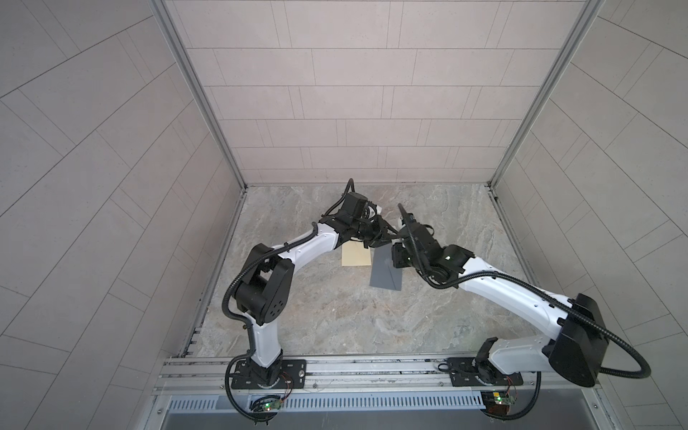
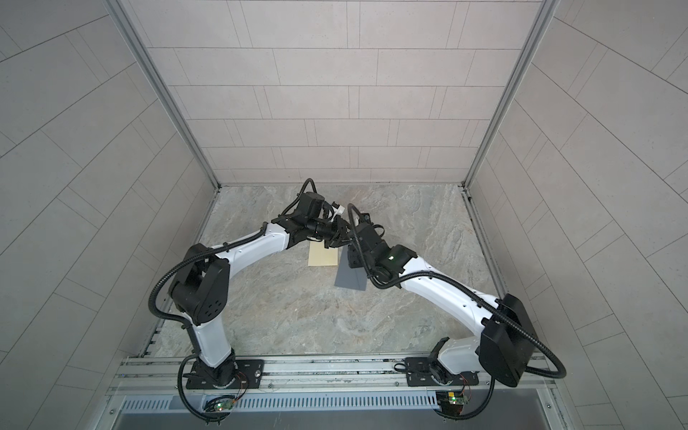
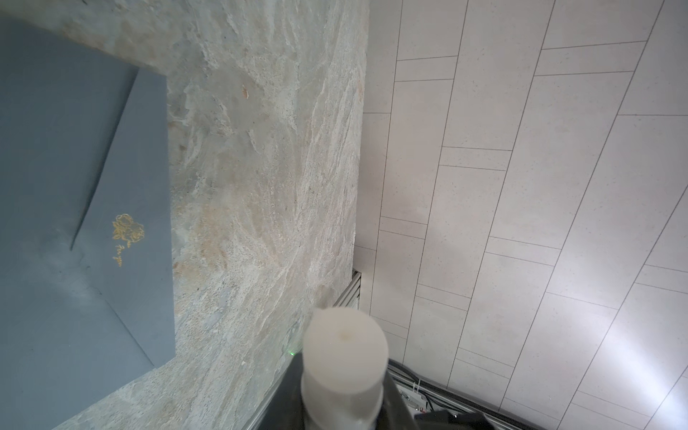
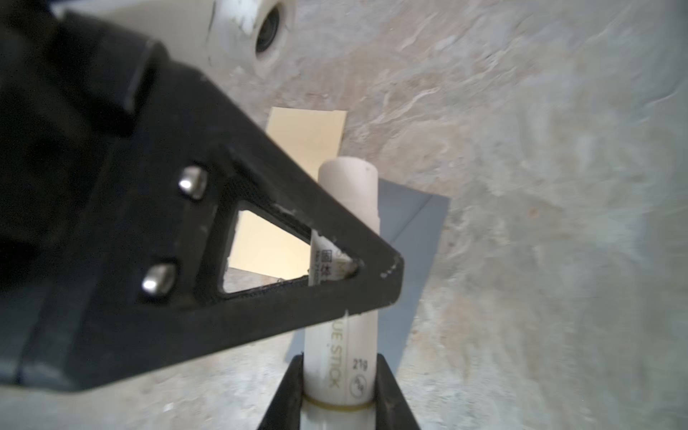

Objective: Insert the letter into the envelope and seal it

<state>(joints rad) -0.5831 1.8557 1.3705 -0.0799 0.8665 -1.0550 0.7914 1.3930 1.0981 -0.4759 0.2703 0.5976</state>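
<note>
Right gripper (image 4: 338,361): your jaws closed on the glue stick (image 4: 348,190), low on its body. Left gripper (image 3: 344,372): closed on the same stick, nearer its cap. Both over the middle of the bench (image 1: 335,324), every edge well apart. Letter (image 1: 356,255) flat below them; envelope (image 1: 383,277) just beside it, toward the right edge.

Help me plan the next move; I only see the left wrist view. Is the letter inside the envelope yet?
Observer: No, the cream letter lies on the table beside the grey envelope.
Operator: What is the left gripper holding?
Observer: A glue stick; the right wrist view shows its label.
Operator: Does the right gripper touch it?
Observer: Yes, it clamps the stick's body.
</note>
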